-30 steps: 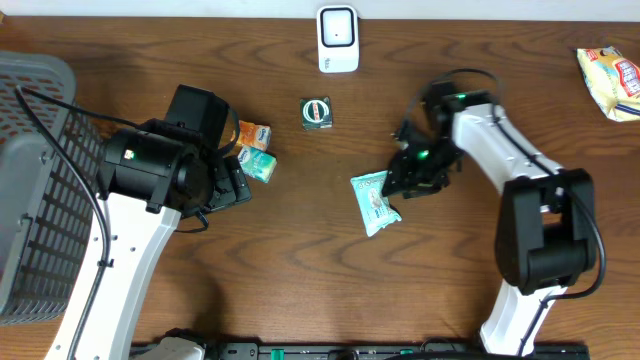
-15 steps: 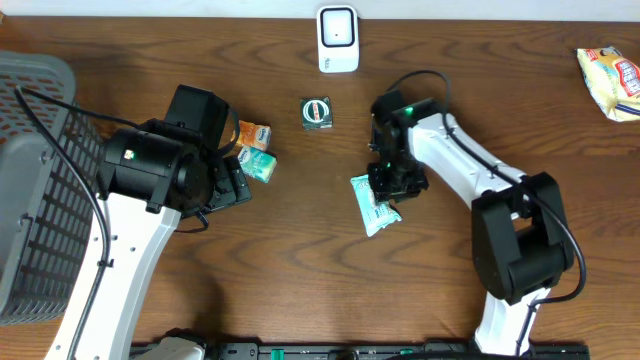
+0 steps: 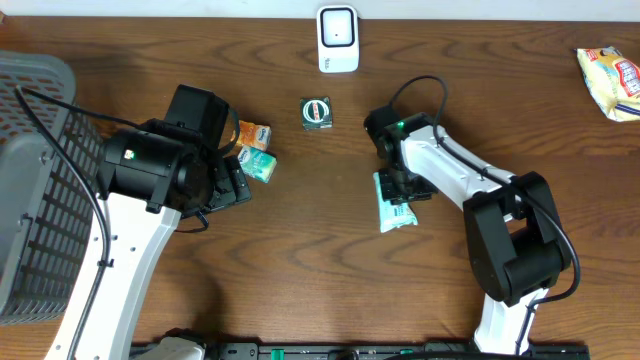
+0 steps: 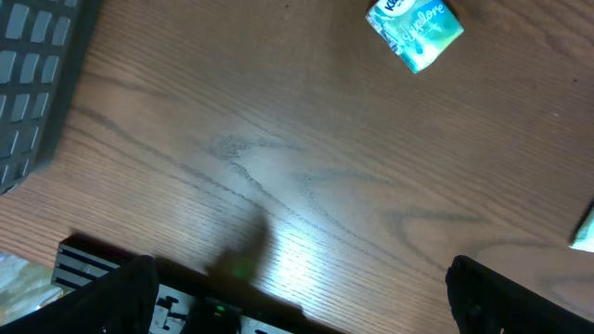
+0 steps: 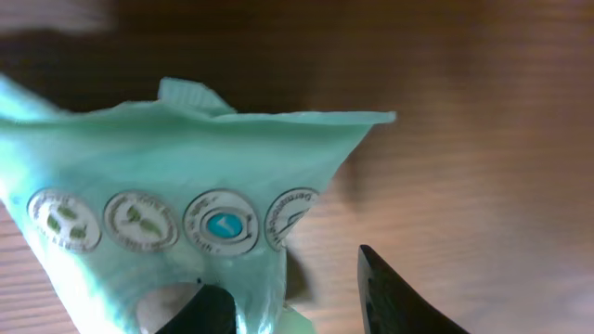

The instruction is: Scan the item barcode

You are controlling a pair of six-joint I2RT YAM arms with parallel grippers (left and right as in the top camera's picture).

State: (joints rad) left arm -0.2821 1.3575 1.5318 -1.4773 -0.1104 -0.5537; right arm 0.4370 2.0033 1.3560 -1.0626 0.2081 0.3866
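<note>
The right gripper (image 3: 400, 188) has swung in from the right side of the table and now sits over the upper end of the mint-green packet (image 3: 396, 208), its jaws drawn partway together on that end. In the right wrist view the packet fills the left half of the frame and its crumpled edge lies between the two fingers (image 5: 397, 295), but it is not yet grasped, as wood shows between the packet's edge and one finger. A second ago the packet lay tilted a little nearer the table's middle with the gripper beside it. Now it has slid slightly toward the right edge and turned nearly straight, which suggests the gripper has pushed it without gripping it yet. That leaves the grasp still to be made, with the carry to the scanner (image 3: 338, 38) at the middle of the far edge yet to come. The packet is still well short of the scanner, near the table's centre. The left gripper (image 4: 302, 292) has not moved: it hangs fully spread and empty near the teal packet (image 4: 415, 32), toward the left side beside the basket (image 3: 40, 190).
</note>
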